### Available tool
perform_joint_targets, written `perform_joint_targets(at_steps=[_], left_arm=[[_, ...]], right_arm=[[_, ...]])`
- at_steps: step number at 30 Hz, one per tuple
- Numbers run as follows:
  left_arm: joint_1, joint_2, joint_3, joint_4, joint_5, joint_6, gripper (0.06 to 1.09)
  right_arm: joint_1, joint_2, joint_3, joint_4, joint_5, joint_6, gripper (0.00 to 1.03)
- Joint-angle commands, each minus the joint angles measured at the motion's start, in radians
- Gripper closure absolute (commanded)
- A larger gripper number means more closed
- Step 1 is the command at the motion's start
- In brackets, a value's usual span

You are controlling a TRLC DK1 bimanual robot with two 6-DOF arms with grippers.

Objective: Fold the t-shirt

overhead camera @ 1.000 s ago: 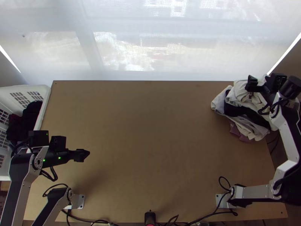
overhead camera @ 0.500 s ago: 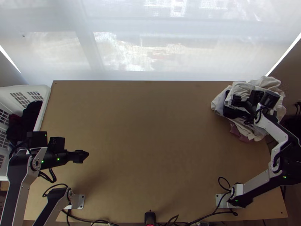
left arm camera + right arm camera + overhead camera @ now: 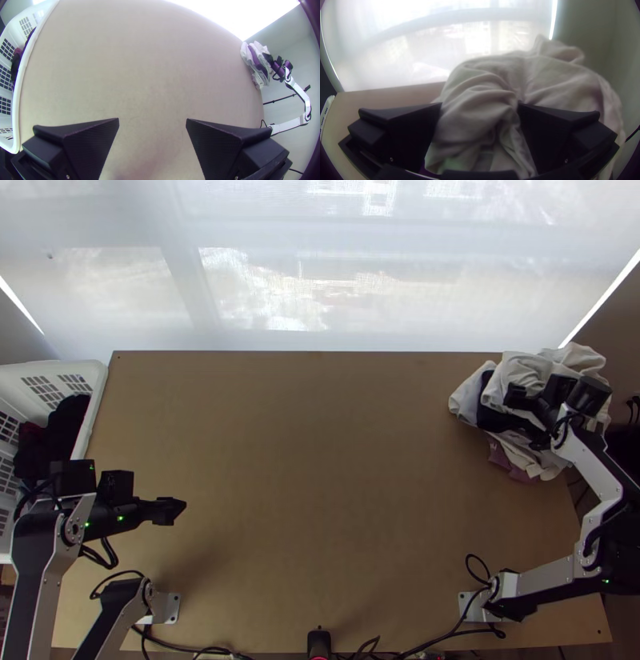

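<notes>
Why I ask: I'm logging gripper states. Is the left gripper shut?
No, the left gripper has its two black fingers wide apart, with the wooden table between them.

table: brown | basket: white, grid-patterned | clothes: off-white, black, mauve

Left gripper parted wide; right gripper likewise, its arm bent

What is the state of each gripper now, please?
Left gripper: open, nothing between its fingers.
Right gripper: open, bunched pale cloth between its fingers; whether gripped, cannot be told.
</notes>
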Motion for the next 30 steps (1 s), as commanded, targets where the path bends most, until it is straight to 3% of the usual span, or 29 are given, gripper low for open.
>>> perform_joint_targets(at_steps=[1, 7, 12, 15, 17, 19, 25, 30], left_arm=[[0.035, -0.036, -0.008, 0.013, -0.003, 0.011, 0.11], [0.064, -0.067, -0.019, 0.043, -0.023, 0.009, 0.11], [0.081, -0.116, -0.039, 0.067, -0.062, 0.005, 0.11], [0.105, -0.139, -0.063, 0.092, -0.08, 0.005, 0.11], [0.131, -0.15, -0.079, 0.125, -0.102, 0.008, 0.11], [0.153, -0.171, -0.085, 0.161, -0.112, 0.008, 0.11], [0.167, -0.266, -0.159, 0.254, -0.126, 0.023, 0.11], [0.168, -0.302, -0.22, 0.372, -0.201, 0.042, 0.11]], right_arm=[[0.032, -0.154, 0.085, 0.032, -0.015, 0.081, 0.05], [0.094, -0.263, 0.156, -0.028, -0.013, 0.172, 0.05], [0.282, -0.335, 0.093, -0.217, 0.01, 0.117, 0.05], [0.43, -0.414, -0.062, -0.215, 0.166, 0.098, 0.05], [0.508, -0.487, -0.218, -0.097, 0.313, 0.115, 0.05], [0.529, -0.579, -0.396, 0.113, 0.327, 0.111, 0.05], [0.56, -0.637, -0.671, 0.288, 0.415, 0.072, 0.05], [0.56, -0.679, -0.834, 0.405, 0.451, 0.083, 0.05]])
